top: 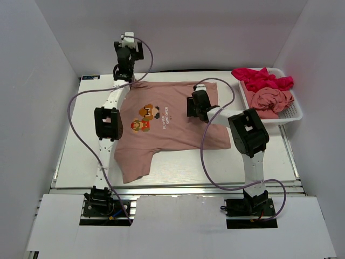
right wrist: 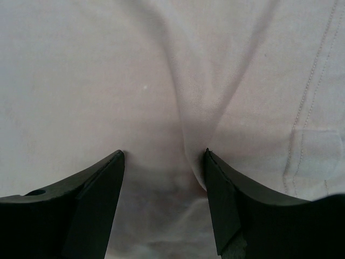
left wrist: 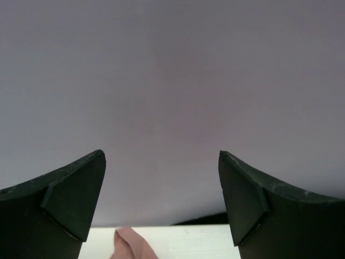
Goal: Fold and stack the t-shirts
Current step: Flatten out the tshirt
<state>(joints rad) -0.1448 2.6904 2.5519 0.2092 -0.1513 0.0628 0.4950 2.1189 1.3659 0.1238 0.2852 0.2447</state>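
A salmon-pink t-shirt [top: 172,135] with a pixel-art chest print [top: 148,117] lies spread across the table. One sleeve hangs toward the front edge. My right gripper [top: 190,106] is down on its lower body. In the right wrist view that gripper [right wrist: 164,154] is open, its tips against the fabric [right wrist: 108,81] with a raised crease [right wrist: 188,118] between them. My left gripper [top: 128,51] is lifted at the back left, above the shirt's far corner. In the left wrist view it [left wrist: 161,156] is open and empty, facing the wall, with a bit of pink cloth [left wrist: 129,245] below.
A white mesh basket [top: 294,116] at the back right holds a magenta-red t-shirt [top: 261,80] and a crumpled pink one [top: 272,100]. Grey walls enclose the table on three sides. Purple cables loop from both arms over the shirt.
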